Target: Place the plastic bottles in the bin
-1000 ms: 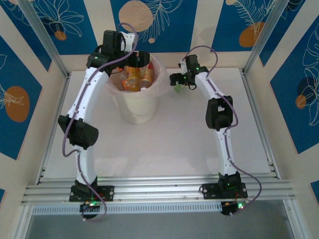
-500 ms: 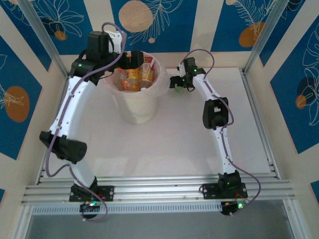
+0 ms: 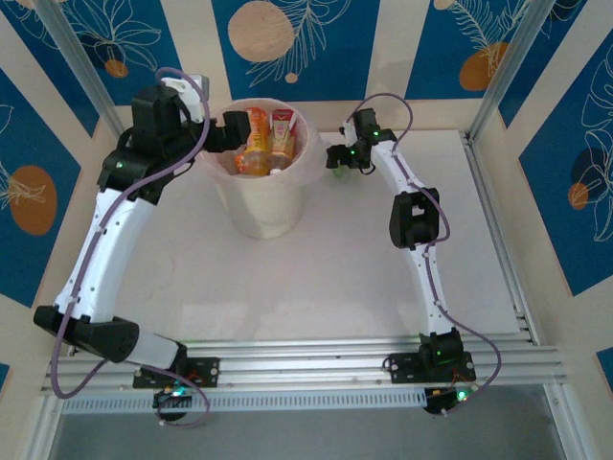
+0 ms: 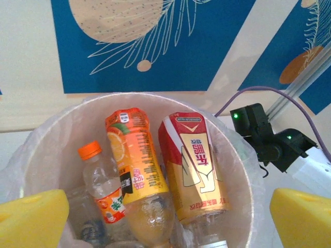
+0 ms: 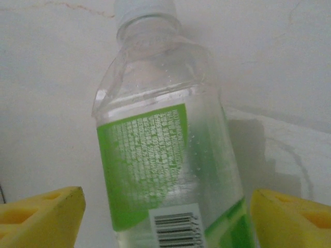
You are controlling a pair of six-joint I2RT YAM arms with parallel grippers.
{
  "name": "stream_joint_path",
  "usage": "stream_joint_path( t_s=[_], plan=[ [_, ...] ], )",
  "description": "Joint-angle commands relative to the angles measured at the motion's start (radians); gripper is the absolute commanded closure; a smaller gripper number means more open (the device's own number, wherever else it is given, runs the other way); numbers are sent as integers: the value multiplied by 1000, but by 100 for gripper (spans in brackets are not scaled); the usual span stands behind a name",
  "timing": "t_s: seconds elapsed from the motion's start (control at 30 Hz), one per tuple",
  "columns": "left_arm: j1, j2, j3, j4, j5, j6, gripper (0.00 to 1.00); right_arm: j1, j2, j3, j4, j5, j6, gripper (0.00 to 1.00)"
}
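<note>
Right tool point(image 5: 166, 214) released: pads straddle the green-label bottle point(image 5: 155, 155), gaps both sides, bottle near the bin point(image 3: 230, 206), on its right. Clamp on the label band, gently since the thin wall probably buckles. Left tool point(image 4: 166, 219) spread, empty, over the bin.

Pale pink-white bin with a see-through liner point(image 4: 49, 139). Inside the bin: an orange bottle point(image 4: 135, 170), a red-and-gold bottle point(image 4: 194, 165) and a clear orange-capped bottle point(image 4: 101, 181). Behind the bin, a blue wall point(image 4: 170, 46) patterned with white leaves and tan circles. A clear green-labelled bottle point(image 5: 165, 155) has a white cap.
</note>
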Motion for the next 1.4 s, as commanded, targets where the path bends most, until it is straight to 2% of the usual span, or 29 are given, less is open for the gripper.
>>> stream_joint_path(
  t_s=[0.0, 0.3, 0.57, 0.7, 0.9, 1.13, 1.23, 1.37],
  plan=[
    [10, -40, -17, 47, -52, -17, 1, 6, 24, 32, -82, -39, 37, 21],
    [15, -62, -28, 50, -61, -19, 0, 25, 21, 11, -102, 12, 59, 24],
    [17, -62, -35, 46, -67, -24, 0, 26, 23, 4, -95, 7, 74, 16],
    [19, -65, -36, 48, -70, -25, 1, 28, 23, 4, -104, 12, 80, 16],
    [20, -69, -38, 50, -73, -28, 0, 32, 26, 0, -132, 43, 74, 34],
    [22, -62, -40, 53, -68, -34, 0, 40, -1, -4, -147, 86, 72, 48],
    [22, -62, -39, 46, -71, -36, 0, 51, -73, -58, -119, 117, 68, 51],
    [22, -69, -40, 47, -79, -38, 0, 62, -243, -202, -35, 166, 70, 54]
  ],
)
